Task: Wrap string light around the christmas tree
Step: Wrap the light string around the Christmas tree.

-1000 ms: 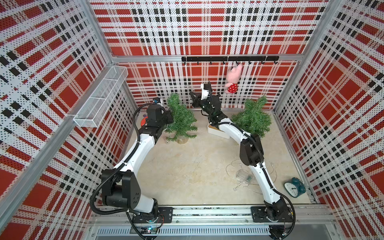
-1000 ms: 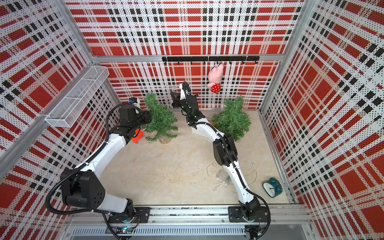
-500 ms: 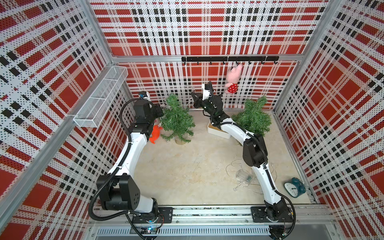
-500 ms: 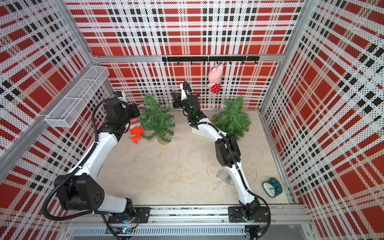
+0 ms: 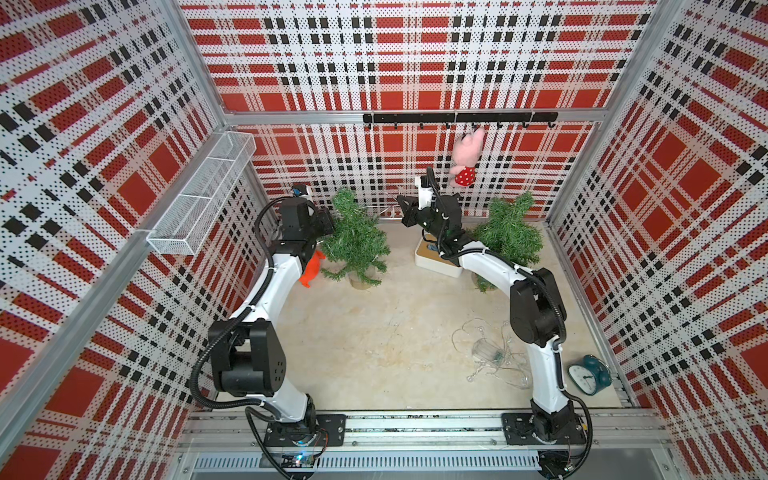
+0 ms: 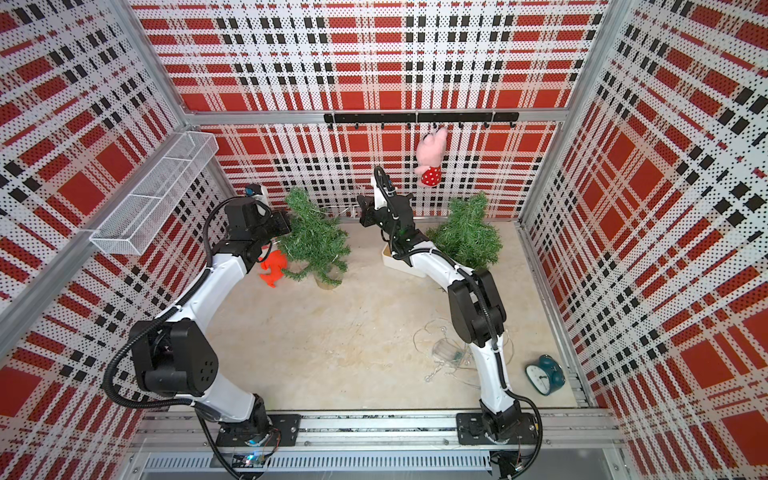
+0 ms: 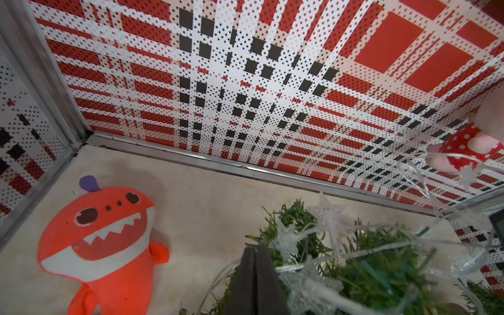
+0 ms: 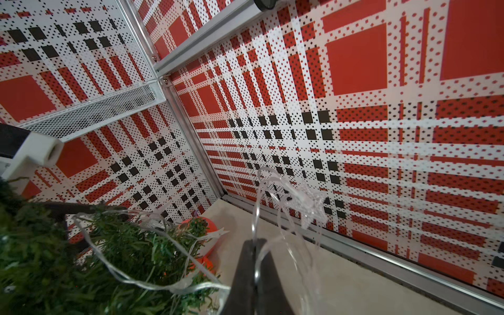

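Note:
The christmas tree (image 5: 355, 241) (image 6: 316, 241) stands at the back left of the floor, with clear string light (image 7: 326, 211) and its star bulbs draped over its branches (image 7: 376, 272). My left gripper (image 5: 329, 226) (image 7: 256, 249) is shut at the tree's left side, and a strand runs through its jaws. My right gripper (image 5: 402, 208) (image 8: 256, 241) hangs right of the treetop, shut on a strand of the string light (image 8: 308, 201) that stretches across to the tree (image 8: 54, 259). The remaining string light lies heaped (image 5: 492, 355) on the floor by the right arm's base.
A second small tree (image 5: 509, 237) stands at the back right, with a white tray (image 5: 436, 259) to its left. An orange shark toy (image 5: 311, 270) (image 7: 101, 237) lies left of the wrapped tree. A pink plush (image 5: 467, 158) hangs from the hook rail. A teal clock (image 5: 588, 374) sits front right. A wire basket (image 5: 203, 199) projects from the left wall.
My left gripper drew back from the tree toward the left wall, then returned to the tree's left side, now shut. The right gripper shifted only slightly, still holding its strand.

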Controlling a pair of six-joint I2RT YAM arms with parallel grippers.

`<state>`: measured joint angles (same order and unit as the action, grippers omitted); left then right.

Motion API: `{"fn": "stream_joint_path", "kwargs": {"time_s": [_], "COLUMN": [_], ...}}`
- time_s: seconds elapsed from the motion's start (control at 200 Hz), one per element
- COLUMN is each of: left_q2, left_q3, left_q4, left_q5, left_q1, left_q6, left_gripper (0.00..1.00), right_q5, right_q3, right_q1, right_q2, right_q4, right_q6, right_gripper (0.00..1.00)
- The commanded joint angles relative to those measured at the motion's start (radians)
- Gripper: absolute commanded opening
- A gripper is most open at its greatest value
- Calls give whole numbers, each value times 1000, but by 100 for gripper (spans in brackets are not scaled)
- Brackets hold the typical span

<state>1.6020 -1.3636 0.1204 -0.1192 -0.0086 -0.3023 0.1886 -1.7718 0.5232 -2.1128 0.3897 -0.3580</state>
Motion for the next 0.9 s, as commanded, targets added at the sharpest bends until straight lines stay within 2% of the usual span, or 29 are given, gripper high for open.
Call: {"fn": "stream_joint_path", "kwargs": {"time_s": [0.0,0.135,0.18,0.22,0.376,0.561,0.616,0.762,0.892], "left_q2": [-30,-40,-43,-43,-35,-44,-54,-119,-159], "left_q3": [16,25,27,29,20,30,34,76,65], "left_q4": [-40,-47,-51,-54,-61,-59,-54,-70,-19], "left_q5": [-10,-12,-10,-7,-9,8,-2,-45,-29], "left_q1": [8,22,25,28,20,21,25,29,30], "left_q6": [-19,-32,-32,-33,-44,-40,-40,-44,-14], "left_gripper": [2,1,1,1,1,1,5,19,35], "right_q5": [-52,-64,-56,-46,-14,-110,-105,0,-24], "right_q3": [42,71,71,68,102,189,233,330,378], "right_q1": [-30,-39,-44,-46,-47,-60,-68,-51,-14], "right_q2": [63,78,74,69,72,135,162,191,205], "right_q4": [-24,-14,-7,-2,30,1,41,186,228], "right_q6": [56,36,13,-8,-66,-65,-125,-312,-342], "right_gripper": [8,12,8,0,0,0,0,2,1]}}
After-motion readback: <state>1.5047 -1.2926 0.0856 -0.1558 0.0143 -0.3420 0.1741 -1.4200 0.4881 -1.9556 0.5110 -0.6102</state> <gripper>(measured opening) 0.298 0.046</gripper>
